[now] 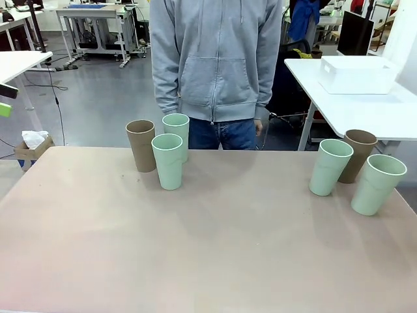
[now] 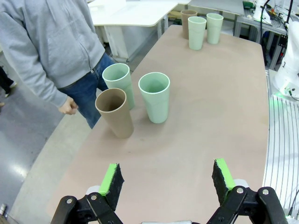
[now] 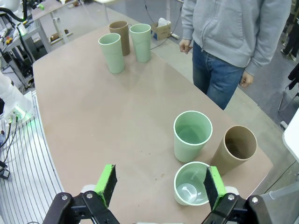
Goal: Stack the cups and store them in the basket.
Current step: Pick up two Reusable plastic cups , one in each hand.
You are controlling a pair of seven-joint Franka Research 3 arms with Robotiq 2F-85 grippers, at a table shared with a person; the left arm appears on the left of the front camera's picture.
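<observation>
Done: 0 of 6 cups (image 1: 168, 161) stacked.
Left: stacking, then basket (image 1: 357, 75), upper right.
My left gripper (image 2: 167, 175), right gripper (image 3: 160, 182): spread, empty.

Front cam: fixed at the near edge of the wide pinkish-beige matte table (image 1: 215, 261), facing across it, slightly downward, to a person in a grey zip hoodie (image 1: 215, 59) at the far edge.
Left wrist cam: raised over one table end, looking along it, close to a trio of tall tapered matte cups (image 2: 156, 100), mint green and tan-brown.
Right wrist cam: opposite end, close above the second trio (image 3: 191, 140).
All views share table, both trios, person.
</observation>
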